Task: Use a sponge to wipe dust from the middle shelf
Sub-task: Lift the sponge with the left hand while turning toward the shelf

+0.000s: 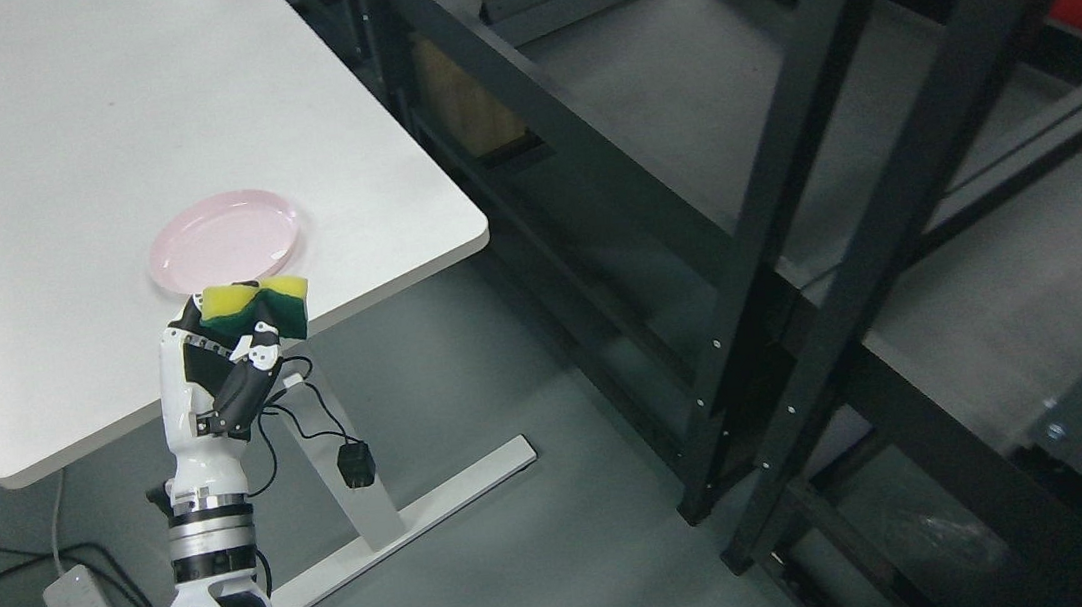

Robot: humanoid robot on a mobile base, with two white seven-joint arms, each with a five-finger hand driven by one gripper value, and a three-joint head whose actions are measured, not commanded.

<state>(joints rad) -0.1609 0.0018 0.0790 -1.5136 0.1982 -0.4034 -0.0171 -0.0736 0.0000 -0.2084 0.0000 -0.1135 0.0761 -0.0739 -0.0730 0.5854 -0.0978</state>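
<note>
Near the left, the left robot hand (223, 362) rises on its arm, fingers closed around a yellow and green sponge (258, 307) held above the near edge of the white tabletop (129, 115). Just beyond lies a pink plate (224, 239). To the right stands a dark metal shelf (683, 128).

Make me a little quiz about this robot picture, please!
1. True or false: the left hand is holding the sponge.
2. What colour is the plate on the white table? A) blue B) pink C) green
3. Fill in: the sponge is yellow with a dark ____ layer.

Key:
1. True. The fingers are closed on it, raised near the table's edge.
2. B, pink.
3. Green.
</note>
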